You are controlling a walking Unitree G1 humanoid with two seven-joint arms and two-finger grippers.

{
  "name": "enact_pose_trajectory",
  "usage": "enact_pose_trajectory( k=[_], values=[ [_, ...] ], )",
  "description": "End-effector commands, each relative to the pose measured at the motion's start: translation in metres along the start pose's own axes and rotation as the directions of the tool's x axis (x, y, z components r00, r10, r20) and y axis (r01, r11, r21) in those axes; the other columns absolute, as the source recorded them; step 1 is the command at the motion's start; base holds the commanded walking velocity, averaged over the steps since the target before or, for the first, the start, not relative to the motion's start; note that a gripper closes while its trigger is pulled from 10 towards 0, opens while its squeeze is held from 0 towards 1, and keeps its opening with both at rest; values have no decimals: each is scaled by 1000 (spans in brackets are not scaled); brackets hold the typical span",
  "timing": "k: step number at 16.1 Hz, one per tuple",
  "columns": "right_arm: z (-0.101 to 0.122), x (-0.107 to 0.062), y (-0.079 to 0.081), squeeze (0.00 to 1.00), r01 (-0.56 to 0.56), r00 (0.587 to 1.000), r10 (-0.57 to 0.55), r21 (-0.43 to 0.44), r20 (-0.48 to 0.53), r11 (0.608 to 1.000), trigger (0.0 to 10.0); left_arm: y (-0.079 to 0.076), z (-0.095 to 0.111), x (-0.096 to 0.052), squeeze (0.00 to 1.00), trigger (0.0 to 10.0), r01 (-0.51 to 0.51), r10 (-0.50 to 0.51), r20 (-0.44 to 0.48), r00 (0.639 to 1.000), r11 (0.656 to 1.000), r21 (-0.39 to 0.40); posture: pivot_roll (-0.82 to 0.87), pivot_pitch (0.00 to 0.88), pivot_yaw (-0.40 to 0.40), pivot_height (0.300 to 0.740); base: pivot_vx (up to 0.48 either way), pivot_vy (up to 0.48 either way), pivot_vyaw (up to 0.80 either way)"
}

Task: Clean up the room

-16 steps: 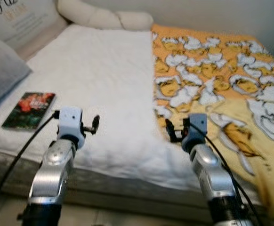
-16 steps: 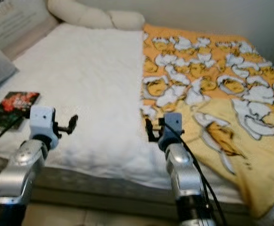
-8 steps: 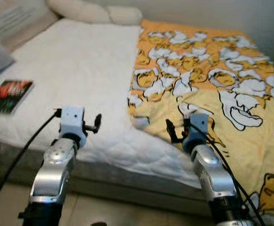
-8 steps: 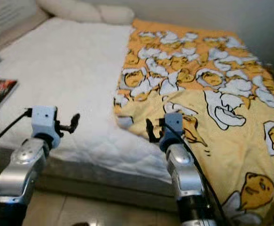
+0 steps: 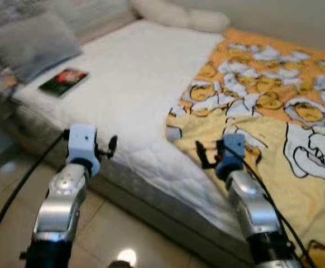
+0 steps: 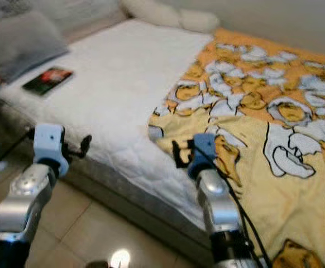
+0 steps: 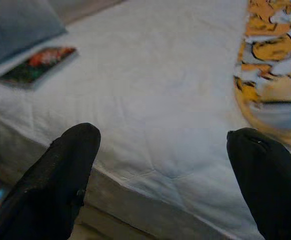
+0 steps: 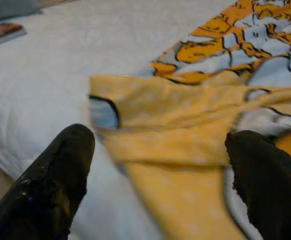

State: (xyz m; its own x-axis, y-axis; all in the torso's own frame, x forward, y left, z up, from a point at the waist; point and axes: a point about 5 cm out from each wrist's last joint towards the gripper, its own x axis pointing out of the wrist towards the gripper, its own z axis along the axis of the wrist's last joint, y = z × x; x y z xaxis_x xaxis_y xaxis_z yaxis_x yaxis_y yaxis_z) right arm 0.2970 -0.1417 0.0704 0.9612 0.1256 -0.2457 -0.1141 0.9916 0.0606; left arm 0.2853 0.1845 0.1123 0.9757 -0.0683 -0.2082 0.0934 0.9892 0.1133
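Left eye view: a bed (image 5: 151, 89) with a white quilted mattress cover ran from the near edge up to the head end. A yellow-and-orange blanket (image 5: 274, 100) printed with white and yellow cartoon figures covered the bed's right half, its folded near corner lying on the white cover close to the near edge. A book (image 5: 63, 81) with a dark cover and red picture lay flat near the left edge of the bed, just beside a grey pillow (image 5: 34, 44). No lettering on the book could be read; the frame was blurred. A long cream cushion (image 5: 182, 17) sat at the head end. Tiled floor (image 5: 101, 223) showed below the near edge, with a bright reflection on it.

No containers were visible.

Left gripper (image 5: 111, 148) was held out level over the floor, just short of the bed's near edge, the silver arm rising from the bottom of the frame with a black cable trailing off it. Left wrist view: its fingers (image 7: 60, 175) stood wide apart, holding nothing, pointing at the white cover with the book beyond.

Right gripper (image 5: 202, 158) was held out at similar height over the near edge, by the blanket's folded corner. Right wrist view: its fingers (image 8: 55, 175) stood wide apart and empty, the blanket's corner (image 8: 160, 130) lying between and beyond them, apart from both.
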Motion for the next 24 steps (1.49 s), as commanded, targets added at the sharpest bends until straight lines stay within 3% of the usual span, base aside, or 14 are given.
enact_pose_trajectory(
  k=[1,16,19,22,24],
  values=[
    [5,1,-2,1000,10,1000,-10,5,18,1000,10000,-3,2,0,231,10000,16,-16,3,1000,1000,10,18,0,-20,740,0,-416,769],
    [1,0,-3,1000,26,1000,-26,26,1,999,10000,-3,1,0,231,10000,23,-23,-1,1000,1000,15,22,0,-22,740,0,-414,0],
    [1,0,-2,1000,20,1000,-20,28,1,999,10000,-4,2,-1,212,10000,43,-43,8,999,999,13,23,0,-22,740,0,0,0],
    [3,-2,2,1000,-6,1000,5,53,16,999,10000,-9,-6,-7,212,10000,114,-112,-26,993,989,97,25,0,-27,740,0,0,0],
    [1,-4,-6,1000,35,999,-36,99,8,994,10000,-8,-12,-15,220,10000,183,-176,-64,982,973,142,20,0,-23,740,0,0,0]
  ],
)
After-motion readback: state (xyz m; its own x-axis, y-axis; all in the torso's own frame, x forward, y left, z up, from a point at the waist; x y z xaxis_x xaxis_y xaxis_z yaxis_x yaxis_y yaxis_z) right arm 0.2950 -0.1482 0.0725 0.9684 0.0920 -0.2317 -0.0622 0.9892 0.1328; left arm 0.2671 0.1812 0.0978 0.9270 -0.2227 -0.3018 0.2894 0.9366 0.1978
